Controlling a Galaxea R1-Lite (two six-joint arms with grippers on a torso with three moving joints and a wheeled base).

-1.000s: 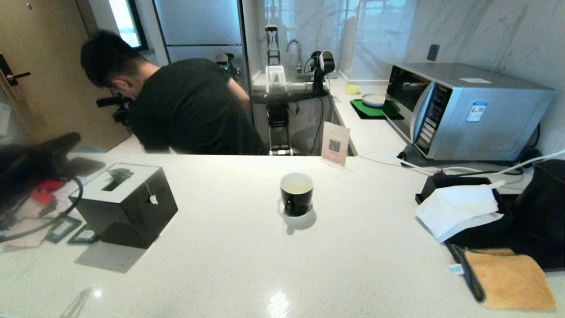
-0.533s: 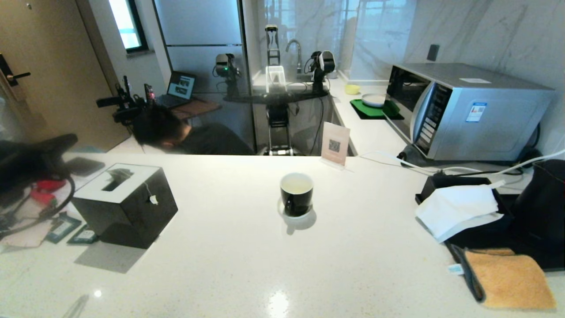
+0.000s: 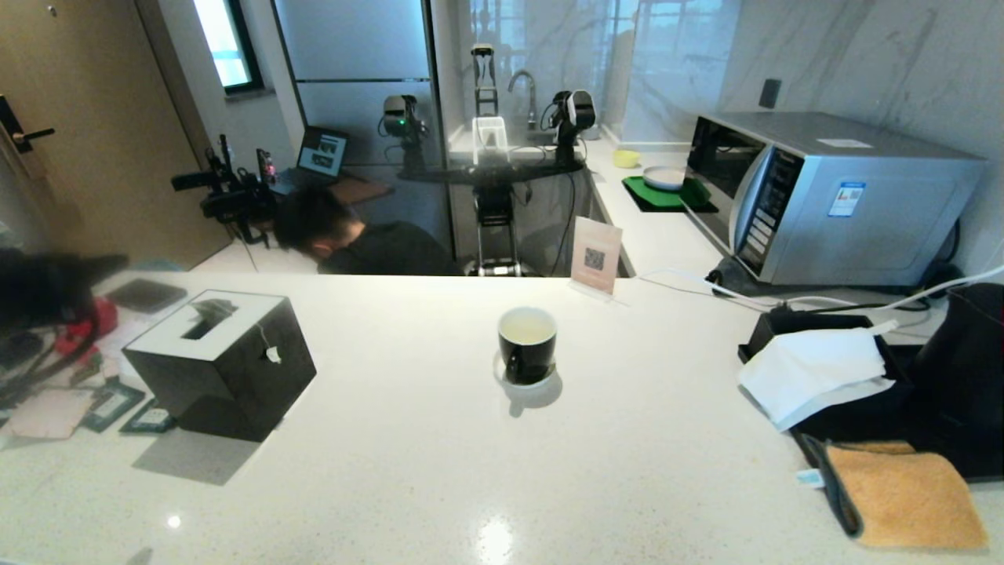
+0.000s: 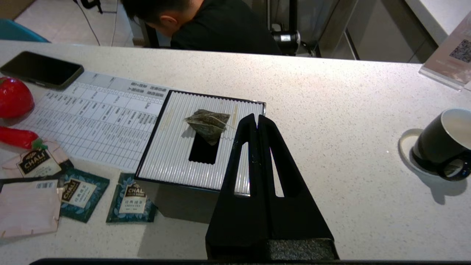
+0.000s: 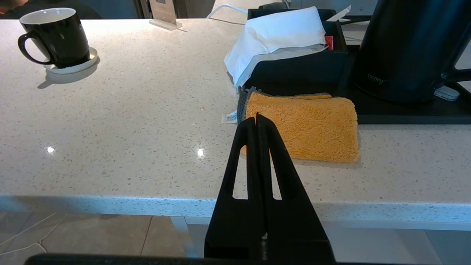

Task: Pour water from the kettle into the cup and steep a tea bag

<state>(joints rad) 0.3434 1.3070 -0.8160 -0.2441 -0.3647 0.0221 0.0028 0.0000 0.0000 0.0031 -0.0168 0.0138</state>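
Note:
The black cup (image 3: 527, 345) stands on its white saucer (image 3: 541, 388) mid-counter, with pale yellowish water (image 3: 527, 327) in it. At the right edge the black kettle (image 3: 969, 353) sits on its tray, also in the right wrist view as the kettle (image 5: 404, 48). The tea bag (image 4: 206, 123) lies on top of the black tissue box (image 4: 184, 162), its tag (image 3: 272, 355) hanging down the box side. My left gripper (image 4: 257, 117) hovers shut and empty well back from the tea bag. My right gripper (image 5: 257, 116) is shut and empty, low before the counter edge.
Green sachets (image 4: 127, 198), a printed sheet (image 4: 106, 121) and a phone (image 4: 40, 70) lie left of the box. An orange cloth (image 5: 301, 125) and a tissue tray (image 3: 816, 369) sit by the kettle. A microwave (image 3: 831, 196) and a person (image 3: 353, 239) are behind.
My left arm has shifted at the far left edge of the head view and now shows blurred. The person has ducked low behind the counter. Cup and kettle have not moved.

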